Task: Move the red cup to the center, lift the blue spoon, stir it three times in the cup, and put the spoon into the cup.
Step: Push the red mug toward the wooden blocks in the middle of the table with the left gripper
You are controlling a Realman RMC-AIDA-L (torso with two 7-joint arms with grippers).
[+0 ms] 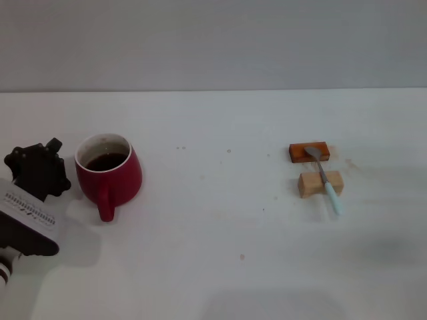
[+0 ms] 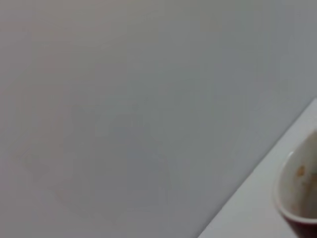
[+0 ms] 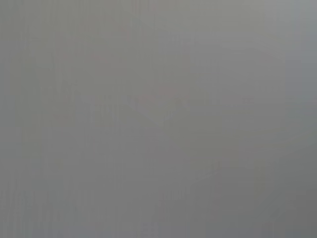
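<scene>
A white counter [image 1: 220, 267] fills the lower part of the head view, its surface matte and marked by a few small brownish specks. Behind its straight far edge stands a plain grey wall [image 1: 213, 43], featureless and evenly lit. Light is soft and diffuse; a faint shadow lies on the counter's near right. The right wrist view shows only uniform grey.

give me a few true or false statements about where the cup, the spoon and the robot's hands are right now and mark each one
1. The red cup holds dark liquid. True.
2. The blue spoon is inside the cup. False: it lies across the orange-brown block and the pale wooden block.
3. The left hand is beside the cup. True.
4. The cup stands at the table's center. False: it stands toward the robot's left.
5. The right hand grips the spoon. False: no right hand is in view.
</scene>
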